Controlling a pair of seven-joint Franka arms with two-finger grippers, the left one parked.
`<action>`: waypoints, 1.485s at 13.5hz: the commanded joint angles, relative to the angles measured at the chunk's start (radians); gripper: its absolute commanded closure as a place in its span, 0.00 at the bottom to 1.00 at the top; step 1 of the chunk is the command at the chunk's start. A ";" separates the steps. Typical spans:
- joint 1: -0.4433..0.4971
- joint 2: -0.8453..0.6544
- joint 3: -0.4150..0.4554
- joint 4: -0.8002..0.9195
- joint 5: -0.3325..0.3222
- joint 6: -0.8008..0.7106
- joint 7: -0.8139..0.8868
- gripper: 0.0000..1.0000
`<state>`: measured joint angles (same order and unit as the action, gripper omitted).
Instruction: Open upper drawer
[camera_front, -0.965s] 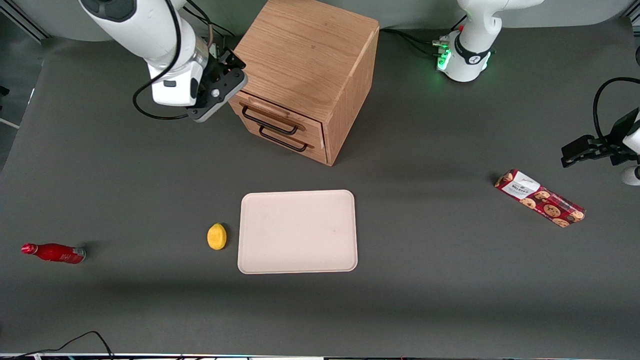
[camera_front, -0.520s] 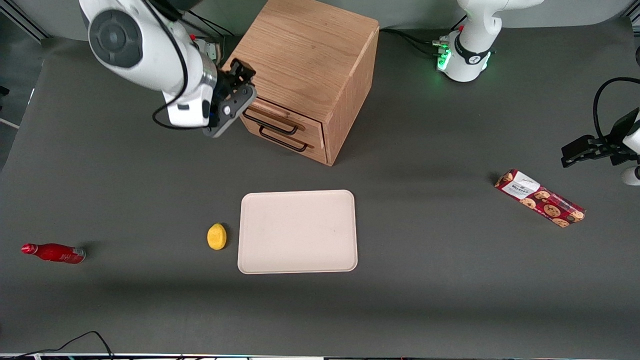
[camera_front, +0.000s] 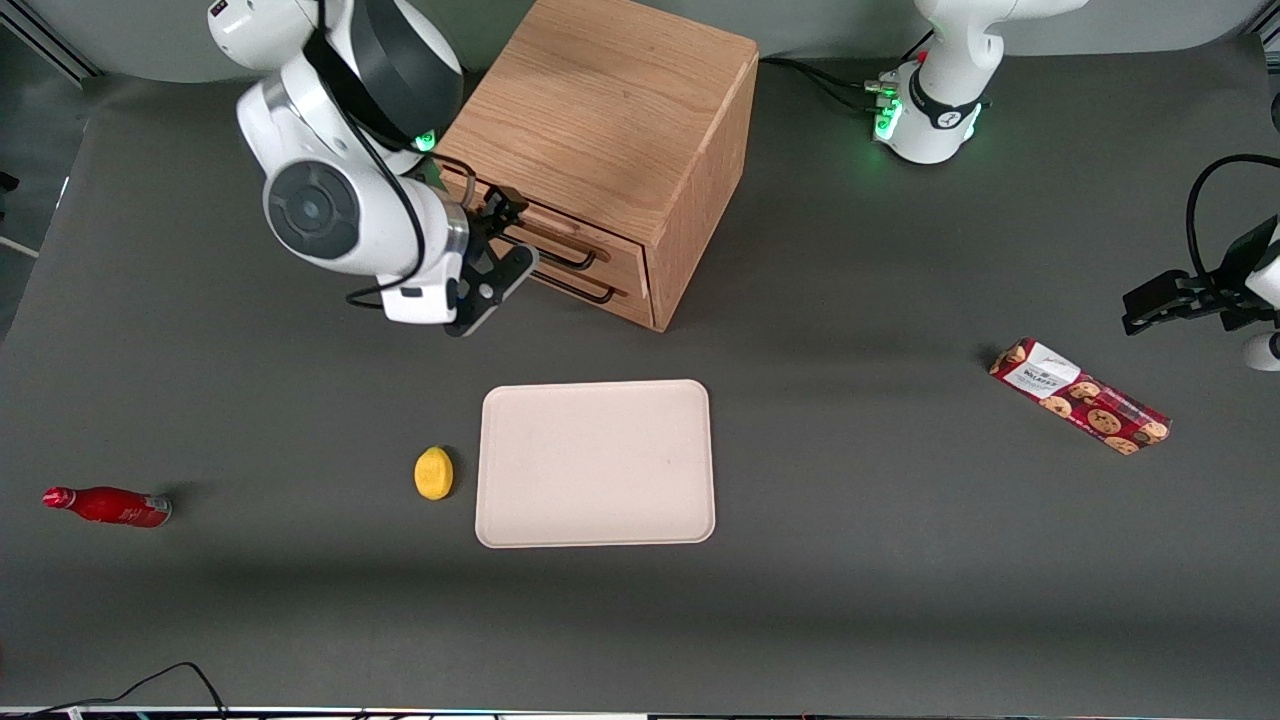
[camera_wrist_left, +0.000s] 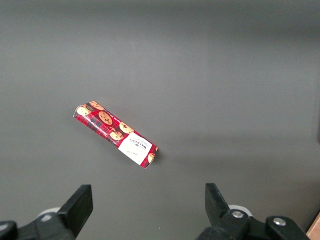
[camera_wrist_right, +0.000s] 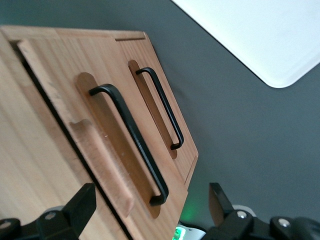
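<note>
The hand (camera_front: 497, 262) is spread in front of the upper drawer (camera_wrist_right: 100, 145); it risks catching the lower drawer's handle (camera_wrist_right: 161, 107) just beside the upper handle (camera_wrist_right: 131, 137).

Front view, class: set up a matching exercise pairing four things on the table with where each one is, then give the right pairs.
1. pincer
2. lemon
3. red bottle
4. cookie box

A. lying at the working arm's end of the table
B. beside the tray
C. toward the parked arm's end
D. open, in front of the upper drawer

Pairs: 1-D, 2-B, 3-A, 4-C
</note>
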<state>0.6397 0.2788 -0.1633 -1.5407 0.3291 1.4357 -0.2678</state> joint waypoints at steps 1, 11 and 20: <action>-0.003 0.011 0.002 -0.050 0.031 0.038 -0.060 0.00; -0.003 0.029 0.042 -0.142 0.045 0.100 -0.079 0.00; -0.002 0.052 0.062 -0.187 0.045 0.170 -0.079 0.00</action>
<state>0.6405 0.3209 -0.1094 -1.7142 0.3484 1.5840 -0.3228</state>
